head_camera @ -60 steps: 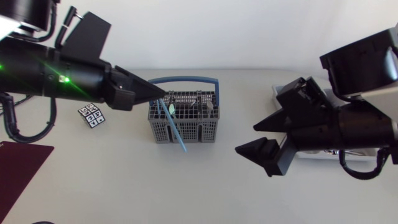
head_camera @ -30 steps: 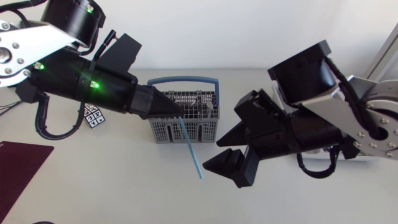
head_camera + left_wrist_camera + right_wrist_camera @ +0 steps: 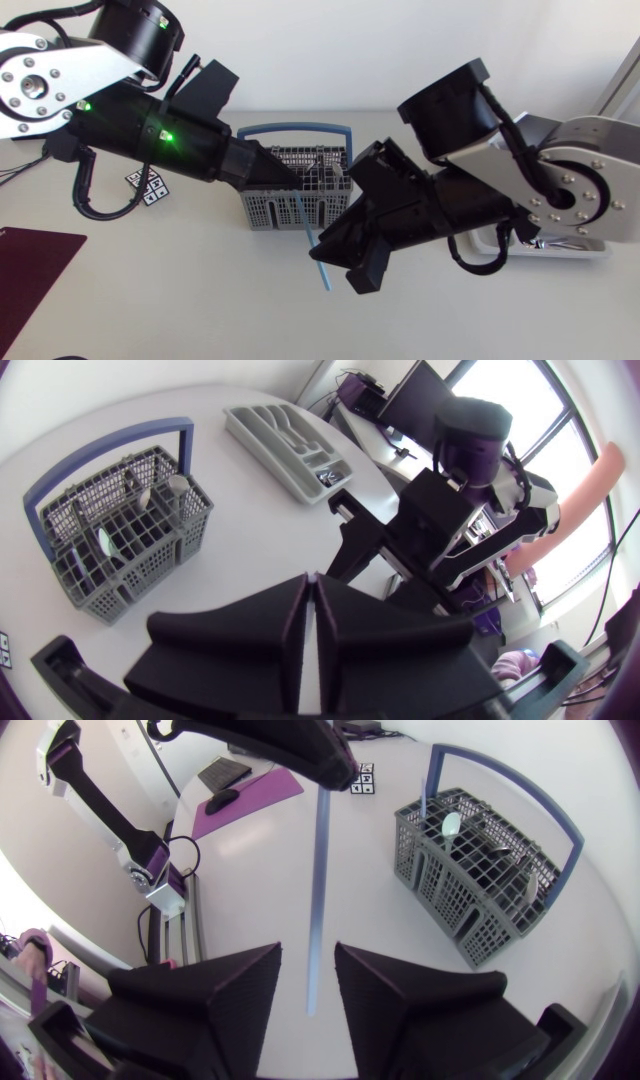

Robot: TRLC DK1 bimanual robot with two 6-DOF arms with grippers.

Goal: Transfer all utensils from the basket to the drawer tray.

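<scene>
A long light-blue utensil [image 3: 306,217] hangs slanted in front of the grey basket [image 3: 270,205] with the blue handle. My left gripper [image 3: 290,184] is shut on its upper end. My right gripper [image 3: 330,262] stands around its lower end, fingers open with a gap on both sides of the shaft [image 3: 319,870]. In the right wrist view the shaft runs from the left gripper's tip down between my right fingers [image 3: 240,980]. The basket [image 3: 150,555] still holds several utensils, among them a spoon [image 3: 172,484]. The grey drawer tray [image 3: 262,430] lies to the right of it.
A small black-and-white marker tag [image 3: 147,186] lies left of the basket. A dark red mat [image 3: 30,270] covers the table's front left corner. My right arm hides most of the tray [image 3: 585,250] in the head view.
My left gripper has drawn the blue utensil out of the basket, towards the front right. My right arm has swung left to it, and its fingers have narrowed around the lower end.
</scene>
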